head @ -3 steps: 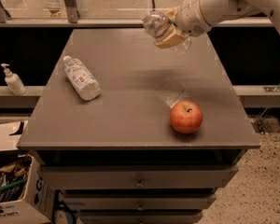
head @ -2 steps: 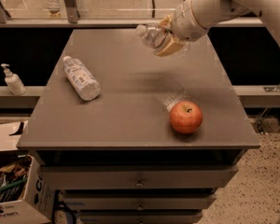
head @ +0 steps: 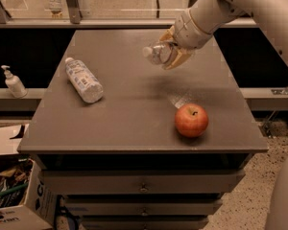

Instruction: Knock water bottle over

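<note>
The water bottle (head: 157, 53) is a slim clear plastic bottle with a white cap. It is held in the air above the back middle of the grey table (head: 134, 123), lying almost level with its cap pointing left. My gripper (head: 175, 55) is shut around the bottle's body, its tan fingers (head: 181, 57) wrapping it from the right. The white arm reaches in from the upper right. The bottle's lower end is hidden behind the fingers.
A fatter bottle with a white label (head: 83, 79) lies on its side at the table's left. A red apple (head: 191, 120) sits at the front right. A small white pump bottle (head: 12, 82) stands on a ledge to the left. Cardboard boxes (head: 14, 195) sit on the floor at lower left.
My gripper has carried the water bottle mostly downward, staying above the table's back middle. The bottle has tipped closer to level. The labelled bottle and the apple have not moved.
</note>
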### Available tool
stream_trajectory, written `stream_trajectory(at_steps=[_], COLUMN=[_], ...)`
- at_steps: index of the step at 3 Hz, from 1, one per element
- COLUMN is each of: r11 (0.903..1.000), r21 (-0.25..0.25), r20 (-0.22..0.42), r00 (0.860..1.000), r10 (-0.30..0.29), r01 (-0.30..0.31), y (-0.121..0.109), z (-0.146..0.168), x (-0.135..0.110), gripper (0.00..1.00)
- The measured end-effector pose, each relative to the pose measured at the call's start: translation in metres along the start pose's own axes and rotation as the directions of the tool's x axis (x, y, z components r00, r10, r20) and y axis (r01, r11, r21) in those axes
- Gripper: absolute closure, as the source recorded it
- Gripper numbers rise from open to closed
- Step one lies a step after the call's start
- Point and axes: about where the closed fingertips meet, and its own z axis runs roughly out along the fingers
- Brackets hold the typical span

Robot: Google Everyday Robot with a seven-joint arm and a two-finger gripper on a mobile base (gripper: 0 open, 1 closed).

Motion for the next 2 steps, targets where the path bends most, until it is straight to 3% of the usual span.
stream_trajectory(at_steps=[1, 2], r11=[0.9940, 0.9804], r21=[-0.082, -0.149], r20=[0.004, 0.003], r00=[0.997, 0.991], r10=[-0.073, -0.130], r01=[0.073, 0.130], y=[0.016, 0.030], z=[0.009, 0.020], x=[0.004, 0.007], gripper=[1.00, 1.00])
